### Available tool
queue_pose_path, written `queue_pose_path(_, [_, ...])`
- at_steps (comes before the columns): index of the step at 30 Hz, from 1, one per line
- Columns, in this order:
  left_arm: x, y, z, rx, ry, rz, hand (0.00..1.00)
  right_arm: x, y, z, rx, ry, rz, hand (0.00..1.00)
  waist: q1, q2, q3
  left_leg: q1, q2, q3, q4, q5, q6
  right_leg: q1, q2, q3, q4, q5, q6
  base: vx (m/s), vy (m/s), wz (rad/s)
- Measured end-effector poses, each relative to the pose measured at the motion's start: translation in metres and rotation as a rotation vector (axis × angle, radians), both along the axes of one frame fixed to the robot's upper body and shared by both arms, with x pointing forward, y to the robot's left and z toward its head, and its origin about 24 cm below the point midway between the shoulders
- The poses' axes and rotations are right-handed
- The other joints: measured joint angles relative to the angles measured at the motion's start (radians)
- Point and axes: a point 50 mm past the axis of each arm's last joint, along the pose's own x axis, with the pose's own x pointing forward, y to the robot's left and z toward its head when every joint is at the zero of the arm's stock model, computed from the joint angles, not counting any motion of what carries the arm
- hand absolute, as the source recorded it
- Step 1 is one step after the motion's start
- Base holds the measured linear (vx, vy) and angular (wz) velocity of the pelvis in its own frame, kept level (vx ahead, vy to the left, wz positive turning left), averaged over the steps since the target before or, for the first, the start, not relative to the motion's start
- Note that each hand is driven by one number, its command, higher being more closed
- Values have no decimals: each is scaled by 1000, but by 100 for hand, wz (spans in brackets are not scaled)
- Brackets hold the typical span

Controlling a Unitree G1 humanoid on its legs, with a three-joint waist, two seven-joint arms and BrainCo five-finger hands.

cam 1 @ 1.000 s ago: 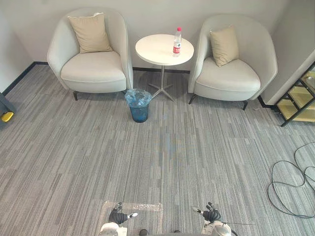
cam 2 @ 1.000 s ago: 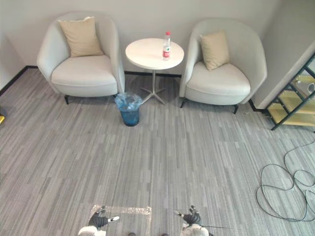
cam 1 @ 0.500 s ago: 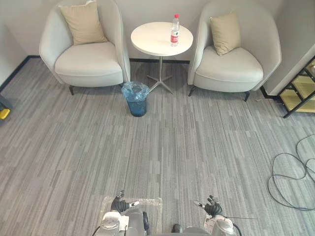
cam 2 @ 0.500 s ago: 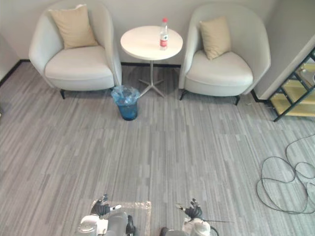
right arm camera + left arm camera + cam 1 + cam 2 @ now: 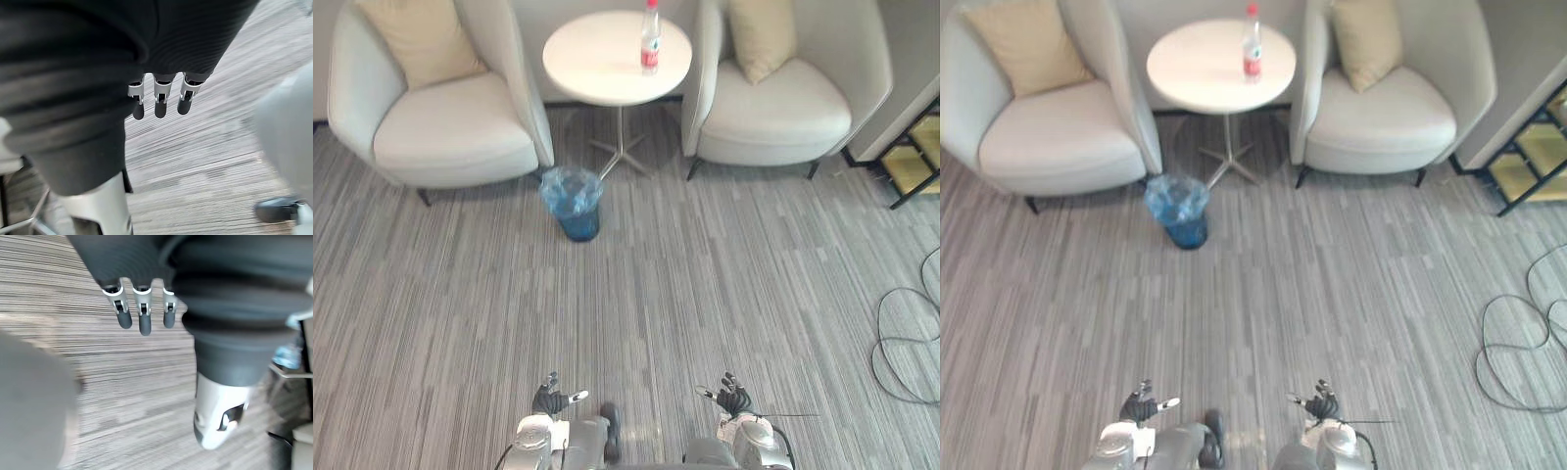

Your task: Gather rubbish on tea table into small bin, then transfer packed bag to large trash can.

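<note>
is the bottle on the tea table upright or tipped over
Upright: the bottle stands on its base on the tea table, not lying on its side.

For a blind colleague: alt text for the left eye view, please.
A bottle stands on a round white table between two armchairs, a blue-lined bin on the carpet in front. The left hand and right hand hang open, empty.

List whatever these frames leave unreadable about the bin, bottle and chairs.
Bin: contents hidden by its crumpled blue bag, both eye views.
Bottle: fill level too small to tell, eye views.
Left chair and right chair: backs cut off by the top edge, eye views.
</note>
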Motion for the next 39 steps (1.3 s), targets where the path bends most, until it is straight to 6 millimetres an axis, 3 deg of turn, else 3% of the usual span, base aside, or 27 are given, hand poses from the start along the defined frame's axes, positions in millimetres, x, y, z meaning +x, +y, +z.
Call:
queue_pose_path(2, [1,-3,-1,-7,3,-3,0,0,-1,0,-1,-2,-2,0,-13,7,5,53,24,-22,-12,0,0,-44,-4,-96,-68,-49,-29,417,-119,33])
queue_pose_path(4, [3,-4,0,-9,1,-3,0,2,-3,2,-8,-14,-1,0,-20,17,11,82,63,-51,5,-2,-4,-87,24,-159,-266,-47,-41,374,-186,30])
queue_pose_path(5, [2,-4,0,-8,1,-2,0,1,-3,2,-8,-16,0,0,-21,9,9,98,74,-58,14,-17,-30,-95,54,-166,-437,22,-53,397,-224,28])
queue_pose_path(6, [0,-2,-1,-4,5,-1,0,-3,-1,1,-5,-12,1,0,-21,-15,-1,104,60,-63,28,-41,-66,-86,63,-155,-595,157,-84,503,-302,22])
queue_pose_path(7, [-2,-1,-4,-4,26,2,0,-4,-1,1,-4,-8,2,0,-18,-32,7,130,63,-86,44,-86,-108,-81,68,-145,-631,196,-133,481,-270,-9])
queue_pose_path(8, [-3,-8,-5,-23,32,2,0,2,-5,3,-16,-17,5,0,-8,7,11,123,101,-104,55,-97,-114,-82,102,-142,-618,188,-143,369,-223,-18])
queue_pose_path(11, [4,-19,-4,-50,20,-8,0,0,-13,3,-36,-13,-7,0,-28,39,8,92,133,-160,102,-89,-115,-70,140,-173,-634,117,-138,290,-197,12])
queue_pose_path(12, [5,-19,-4,-53,20,-8,0,-2,-14,3,-35,-6,-8,0,-28,42,11,47,149,-179,219,-91,-118,-35,156,-181,-665,108,-138,349,-214,47])
queue_pose_path(13, [4,-21,-4,-58,23,-4,0,-8,-16,0,-40,11,-10,0,-22,58,24,-59,197,-196,520,-36,-175,79,200,-208,-757,105,-135,290,-177,37])
queue_pose_path(15, [5,-20,-3,-59,10,-2,0,-9,-15,0,-39,12,-7,0,-8,68,31,-141,231,-182,702,-49,-187,157,227,-217,-819,103,-144,192,-71,19])
queue_pose_path(17, [11,-20,1,-60,-18,-2,0,-10,-14,-2,-39,22,-12,0,2,56,39,-241,239,-121,743,-91,-155,233,236,-219,-880,105,-141,268,-47,2])
queue_pose_path(19, [14,-22,3,-64,-34,-4,0,-7,-15,0,-34,12,-24,0,7,60,38,-311,199,-67,542,-93,-137,269,222,-220,-906,109,-121,268,54,-10])
queue_pose_path(21, [14,-23,3,-65,-33,-4,0,-5,-15,0,-36,8,-24,0,16,68,33,-319,159,-59,308,-37,-121,275,213,-206,-905,92,-97,213,109,-20])
queue_pose_path(22, [15,-22,4,-62,-42,-4,0,-6,-15,-1,-36,15,-26,0,35,65,34,-310,137,-60,240,51,-104,287,204,-178,-901,81,-81,408,130,-31])
queue_pose_path(23, [15,-15,5,-45,-44,4,0,-7,-5,-2,-14,16,-25,0,51,32,19,-263,102,-28,163,71,-96,293,184,-138,-918,84,-66,438,120,-23])
queue_pose_path(26, [16,-6,5,-24,-45,7,0,-2,2,-1,2,4,-17,0,54,3,21,-270,86,-7,220,47,-63,332,170,-78,-991,118,-50,330,113,-15])
queue_pose_path(28, [10,-2,3,-26,-31,38,0,0,0,0,-4,-6,-12,0,59,8,10,-243,82,10,245,-1,-54,342,157,-31,-975,111,-39,279,163,-50])
queue_pose_path(29, [5,-2,1,-31,-19,50,0,0,0,0,-9,-4,-1,0,75,25,-4,-211,85,15,223,-60,-64,323,157,7,-914,81,-20,304,166,-91])
queue_pose_path(31, [3,-4,0,-41,-7,66,0,4,0,2,-12,-8,18,0,83,22,-8,-149,65,41,172,-93,-61,224,115,49,-672,-4,26,229,109,-72])
queue_pose_path(33, [-2,-7,-2,-37,9,27,0,-7,0,-3,-9,22,27,0,54,20,-15,-66,36,34,122,-98,-50,84,55,54,-305,13,58,253,101,11])
queue_pose_path(34, [-4,-6,-3,-29,19,12,0,-8,2,-3,-1,19,22,0,40,8,-19,-31,25,33,111,-104,-42,44,23,45,-182,-6,47,329,50,42])
queue_pose_path(36, [-5,-6,-4,-23,28,-1,0,-5,1,-2,-1,15,24,0,35,13,-21,27,26,2,82,-105,-41,8,5,-10,-122,-48,13,323,-13,43])
queue_pose_path(38, [-2,-8,-3,-25,19,-7,0,-7,2,-3,3,18,29,0,30,23,-20,67,69,-46,60,-104,-42,-44,32,-79,-185,-84,-30,361,-105,52])
queue_pose_path(39, [-2,-8,-3,-25,21,-6,0,-5,3,-2,3,14,36,0,30,29,-18,76,86,-56,60,-104,-42,-72,52,-76,-228,-86,-34,421,-207,45])
